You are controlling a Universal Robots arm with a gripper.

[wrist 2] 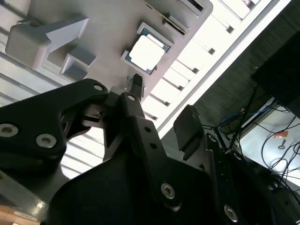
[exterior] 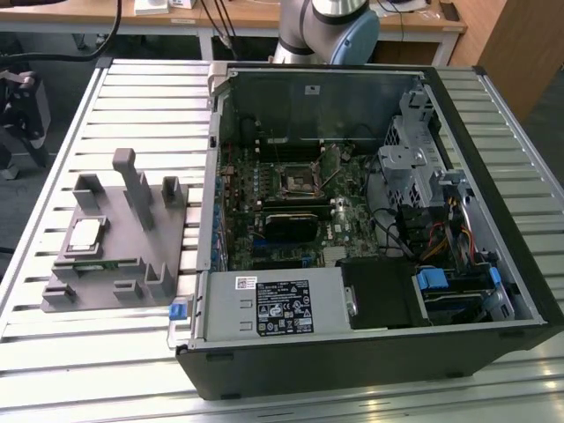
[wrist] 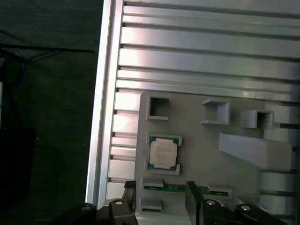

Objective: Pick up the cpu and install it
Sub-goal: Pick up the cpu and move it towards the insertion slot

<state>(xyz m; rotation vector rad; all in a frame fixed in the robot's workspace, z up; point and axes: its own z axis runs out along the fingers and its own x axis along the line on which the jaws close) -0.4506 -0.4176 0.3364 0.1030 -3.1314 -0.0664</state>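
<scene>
The cpu (exterior: 85, 234) lies flat, silver top up, in a corner-bracketed pocket of the grey fixture (exterior: 119, 256). The fixture sits on the slotted tabletop (exterior: 132, 97), on the exterior view's left of the open computer case (exterior: 352, 366). A green memory stick (wrist: 173, 188) is seated just beside the chip.

In both wrist views the end effector (wrist: 160, 199) hangs above the fixture, fingers spread and holding nothing, not touching the chip.

Judgement: approach phase. Centre over the chip, square the fingers to two free edges, and stay clear of the brackets and the stick.
</scene>
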